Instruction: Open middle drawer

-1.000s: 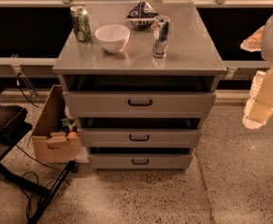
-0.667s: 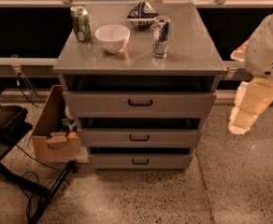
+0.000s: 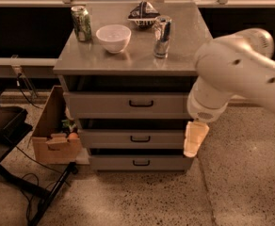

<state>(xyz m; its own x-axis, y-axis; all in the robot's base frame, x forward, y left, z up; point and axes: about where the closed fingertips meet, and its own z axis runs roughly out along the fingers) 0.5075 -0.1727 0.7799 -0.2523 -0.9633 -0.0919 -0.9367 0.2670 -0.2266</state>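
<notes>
The middle drawer [image 3: 133, 138] is the second of three grey drawers in a cabinet, with a small black bar handle [image 3: 140, 139] at its centre. Its front stands slightly out from the cabinet, with a dark gap above it. The top drawer [image 3: 128, 104] and bottom drawer [image 3: 140, 162] also sit slightly out. My white arm reaches in from the right, and my gripper [image 3: 195, 139] hangs downward in front of the right end of the middle drawer, right of its handle.
On the cabinet top [image 3: 184, 55] stand a green can [image 3: 81, 23], a white bowl [image 3: 113, 37], a silver can [image 3: 162, 36] and a dark bag [image 3: 143, 13]. A cardboard box [image 3: 55, 133] sits at the cabinet's left. A black stand [image 3: 5, 140] is at the far left.
My arm has swung in from the right edge toward the cabinet, bringing the gripper leftward and down to the right end of the middle drawer. The drawers have not moved.
</notes>
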